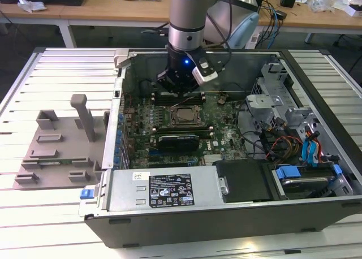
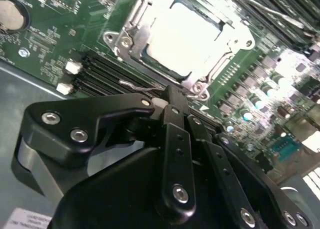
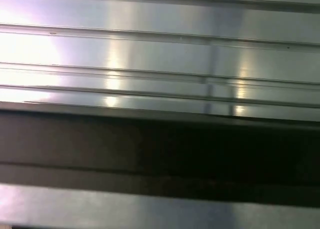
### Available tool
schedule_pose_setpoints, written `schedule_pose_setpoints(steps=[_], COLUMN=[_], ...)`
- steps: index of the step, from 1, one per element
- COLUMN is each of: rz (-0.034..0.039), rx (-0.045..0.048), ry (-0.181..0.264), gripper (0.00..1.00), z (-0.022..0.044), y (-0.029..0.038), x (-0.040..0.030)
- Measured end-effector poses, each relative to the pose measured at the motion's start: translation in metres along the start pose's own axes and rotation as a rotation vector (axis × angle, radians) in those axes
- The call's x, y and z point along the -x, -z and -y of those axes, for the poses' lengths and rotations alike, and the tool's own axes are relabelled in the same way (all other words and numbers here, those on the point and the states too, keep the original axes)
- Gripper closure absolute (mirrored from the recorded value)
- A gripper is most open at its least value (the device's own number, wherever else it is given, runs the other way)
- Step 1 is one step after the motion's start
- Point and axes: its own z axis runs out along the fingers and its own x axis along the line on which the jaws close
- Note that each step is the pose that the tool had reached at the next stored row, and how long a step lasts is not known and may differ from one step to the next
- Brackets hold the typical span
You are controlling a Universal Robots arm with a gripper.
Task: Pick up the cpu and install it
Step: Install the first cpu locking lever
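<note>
A: Item one, the gripper (image 2: 167, 101). Condition of the fingers?

B: In the second wrist view, the black fingers (image 2: 176, 139) are drawn together at the tips, clenched, with nothing seen between them. They touch nothing; the tips hang above the dark memory slots (image 2: 107, 74) of the green motherboard (image 2: 50, 34).

A: Item two, the cpu (image 2: 182, 36). Location?

B: Pale silver square, lying flat inside the metal socket frame (image 2: 127, 39) on the motherboard. It sits apart from the fingertips, just beyond them, across the frame's near corner.

A: Same items, exterior view?

B: The gripper (image 1: 180, 88) is lowered into the open computer case (image 1: 195, 101), poised over the board just behind the cpu (image 1: 184, 116). A grey tray (image 1: 56, 151) rests on the slatted table (image 1: 34, 83), at the exterior view's left of the case.
</note>
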Motion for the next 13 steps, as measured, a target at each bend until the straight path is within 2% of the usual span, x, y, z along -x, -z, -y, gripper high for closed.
schedule_pose_setpoints(steps=[6, 9, 13], rz=[-0.0029, -0.0032, -0.0038], rx=[0.0002, 0.0004, 0.0002], ry=[0.000, 0.000, 0.000], gripper=[0.89, 0.89, 0.89], z=[0.0011, 0.0046, 0.0051], y=[-0.0084, -0.0114, -0.0142], x=[0.0157, 0.0198, 0.0242])
